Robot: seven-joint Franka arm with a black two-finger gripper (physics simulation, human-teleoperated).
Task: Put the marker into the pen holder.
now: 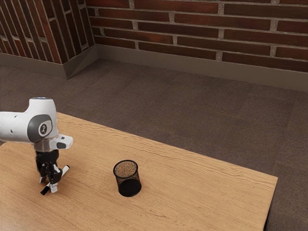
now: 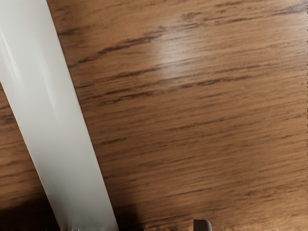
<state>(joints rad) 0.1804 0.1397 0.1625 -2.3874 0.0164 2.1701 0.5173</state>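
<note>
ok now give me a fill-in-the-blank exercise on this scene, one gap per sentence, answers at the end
The barrel of the marker is coloured ____.
Of the marker and the pen holder, the pincer is closer to the ____.
The colour of the pen holder is ____.
The wall beyond the table is built of ____.

Missing words: white; marker; black; bricks.

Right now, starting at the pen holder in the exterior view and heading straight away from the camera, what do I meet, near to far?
Pen holder → the table's far edge → dark floor → grey baseboard → brick wall.
</note>
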